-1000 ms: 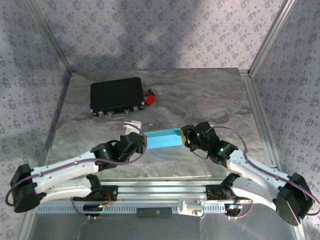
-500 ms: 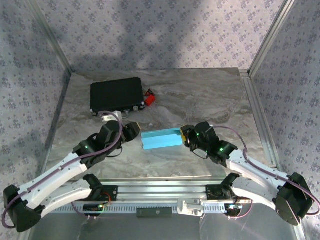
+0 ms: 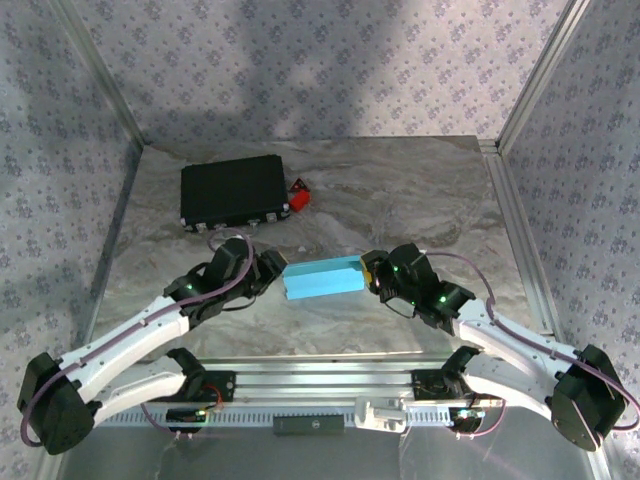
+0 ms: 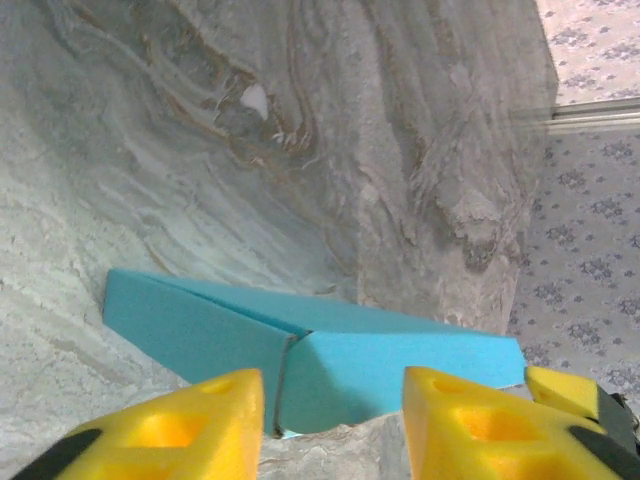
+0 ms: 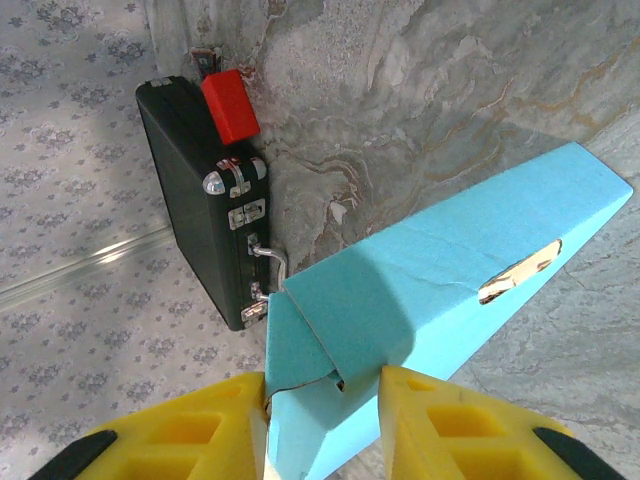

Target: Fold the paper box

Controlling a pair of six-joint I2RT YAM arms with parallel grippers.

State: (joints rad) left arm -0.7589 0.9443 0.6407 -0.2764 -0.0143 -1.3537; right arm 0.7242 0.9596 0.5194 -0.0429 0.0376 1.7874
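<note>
Since half a second ago, the left gripper (image 3: pixel 270 271) has been brought back toward the box (image 3: pixel 322 279) and is now seen just beside its left end. The box and the right gripper (image 3: pixel 369 270) are found where they were.

At the upper left of the top view, a black case (image 3: pixel 233 192) is seen lying flat on the table (image 3: pixel 420 190), with a small red piece (image 3: pixel 299 197) touching its right end.

Lower down, left of centre, the left gripper is held low over the table. In the left wrist view, the left gripper (image 4: pixel 335 405) is shown with its jaws partly open and nothing held. The near end of the box (image 4: pixel 400 365) is seen in the gap just ahead of them, but contact cannot be judged.

At the centre of the top view, the box is seen as a long, closed cyan shape, laid across the frame and slightly tilted, well apart from the case.

At its right end, the right gripper is seen touching it. In the right wrist view, the right gripper (image 5: pixel 322 388) is shown with its jaws pressed against both sides of the end of the box (image 5: pixel 450 260), so that end is clamped. The case (image 5: pixel 195 190) and the red piece (image 5: pixel 230 105) are seen beyond, at the upper left.
</note>
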